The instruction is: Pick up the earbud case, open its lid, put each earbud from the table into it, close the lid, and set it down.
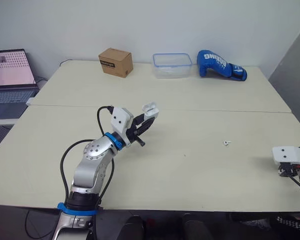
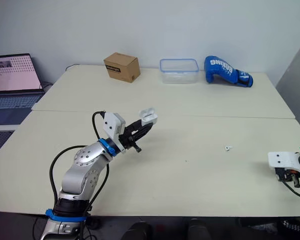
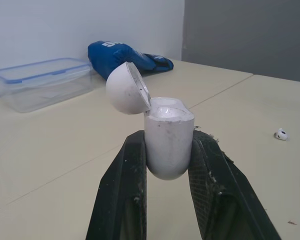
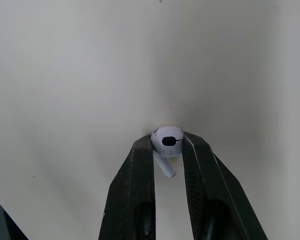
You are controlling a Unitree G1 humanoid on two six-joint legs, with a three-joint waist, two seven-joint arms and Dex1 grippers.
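The beige table [image 1: 190, 165] carries a cardboard box [image 1: 116, 62] at eleven o'clock; a clear container [image 1: 172, 65] at twelve; a blue boxing glove [image 1: 220, 65] at one; a loose earbud [image 1: 226, 143] at three.

The blue padded boxing glove [image 1: 216, 62] is carrying white capital lettering across its upper side. It is reading something like "BOXING" (the letters are too small to be sure of each one). The brown cardboard box [image 1: 115, 61] is showing a dark printed label on its front face, and its print is too small to read. The open laptop's screen [image 1: 9, 67] is displaying rows of tiny marks on a pinkish page, none of them legible.
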